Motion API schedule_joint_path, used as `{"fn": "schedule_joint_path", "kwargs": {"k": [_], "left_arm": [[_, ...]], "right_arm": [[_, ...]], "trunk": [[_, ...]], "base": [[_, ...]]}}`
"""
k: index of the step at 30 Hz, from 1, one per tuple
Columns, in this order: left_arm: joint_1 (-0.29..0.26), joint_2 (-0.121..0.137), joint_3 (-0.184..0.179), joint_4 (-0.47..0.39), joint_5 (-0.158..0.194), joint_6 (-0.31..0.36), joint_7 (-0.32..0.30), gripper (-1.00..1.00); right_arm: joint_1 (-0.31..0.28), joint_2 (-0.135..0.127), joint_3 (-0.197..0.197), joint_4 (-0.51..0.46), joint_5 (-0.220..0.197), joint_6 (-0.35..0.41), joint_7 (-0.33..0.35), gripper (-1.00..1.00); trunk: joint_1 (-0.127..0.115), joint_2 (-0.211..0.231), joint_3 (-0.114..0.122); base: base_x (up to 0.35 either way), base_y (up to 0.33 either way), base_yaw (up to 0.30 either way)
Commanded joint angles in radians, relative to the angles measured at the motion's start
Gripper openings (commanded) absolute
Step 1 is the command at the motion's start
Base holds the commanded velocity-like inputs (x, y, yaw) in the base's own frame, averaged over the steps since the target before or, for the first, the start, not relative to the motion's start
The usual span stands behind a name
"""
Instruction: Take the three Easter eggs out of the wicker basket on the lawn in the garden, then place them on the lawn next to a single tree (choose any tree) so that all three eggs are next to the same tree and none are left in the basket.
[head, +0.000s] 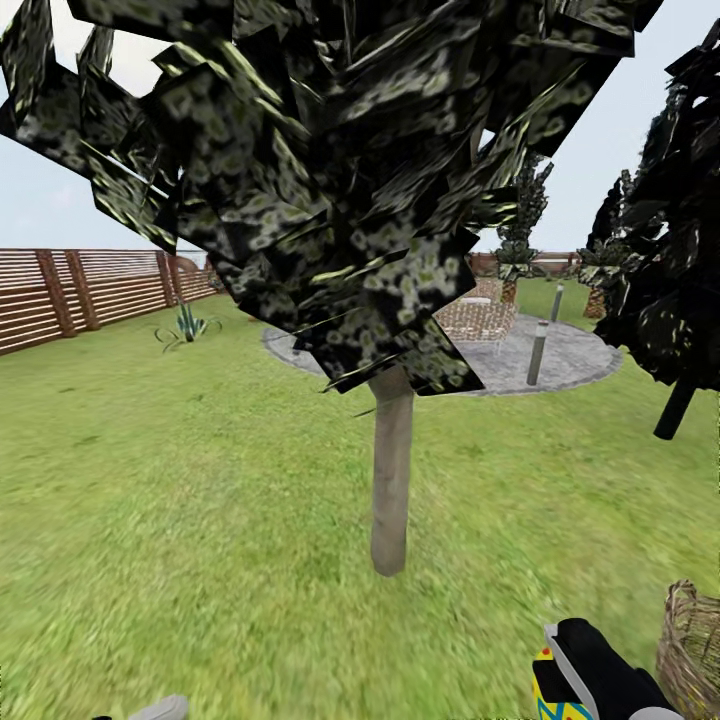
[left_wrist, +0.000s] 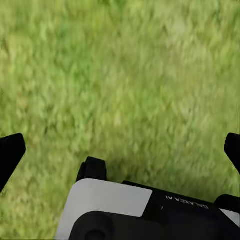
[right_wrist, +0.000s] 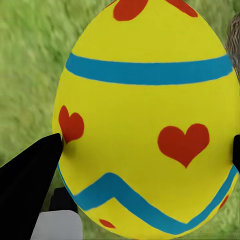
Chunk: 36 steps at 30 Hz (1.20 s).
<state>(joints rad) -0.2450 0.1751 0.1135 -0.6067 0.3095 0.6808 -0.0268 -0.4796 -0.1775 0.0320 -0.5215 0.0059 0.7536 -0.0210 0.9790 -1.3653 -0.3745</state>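
While the black right gripper (right_wrist: 145, 150) clamps a yellow Easter egg (right_wrist: 145, 120) with blue bands and red hearts, the brown wicker basket (head: 695, 650) sits just beside it on the bright green lawn (head: 200, 520), near the pale-trunked tree (head: 392, 480). The left gripper (left_wrist: 120, 150) hangs empty, its jaws spread wide over grass.

Smooth matt painted Easter egg (right_wrist: 145, 120), rough open-weave wicker basket (head: 695, 650), patchy grass lawn (head: 200, 520).
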Motion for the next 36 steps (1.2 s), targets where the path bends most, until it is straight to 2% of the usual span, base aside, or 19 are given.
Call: {"fn": "schedule_joint_path", "kwargs": {"k": [1, 7, 13, 36], "left_arm": [[0.0, 0.0, 0.003, -0.001, 0.0, 0.005, -0.003, 1.0], [0.0, 0.001, 0.003, -0.001, 0.0, 0.005, -0.003, 1.0], [0.0, 0.001, 0.003, -0.001, 0.002, 0.005, -0.005, 1.0], [0.0, 0.0, 0.002, -0.001, 0.001, 0.005, -0.005, 1.0]], "right_arm": [[-0.001, 0.0, 0.003, -0.002, 0.0, 0.006, -0.002, -1.0], [-0.001, -0.001, 0.002, -0.002, 0.0, 0.004, -0.001, -1.0], [-0.001, 0.005, 0.003, 0.0, 0.0, 0.003, 0.001, -1.0], [-0.001, 0.006, 0.003, 0.0, 0.0, 0.004, -0.001, -1.0]], "trunk": [[0.0, -0.001, -0.001], [0.0, -0.001, -0.001], [0.0, -0.001, -0.001], [0.0, -0.001, -0.001]], "base": [[0.0, 0.33, -0.041], [0.0, 0.327, -0.007], [0.0, 0.119, 0.0], [0.027, 0.324, 0.0]]}}
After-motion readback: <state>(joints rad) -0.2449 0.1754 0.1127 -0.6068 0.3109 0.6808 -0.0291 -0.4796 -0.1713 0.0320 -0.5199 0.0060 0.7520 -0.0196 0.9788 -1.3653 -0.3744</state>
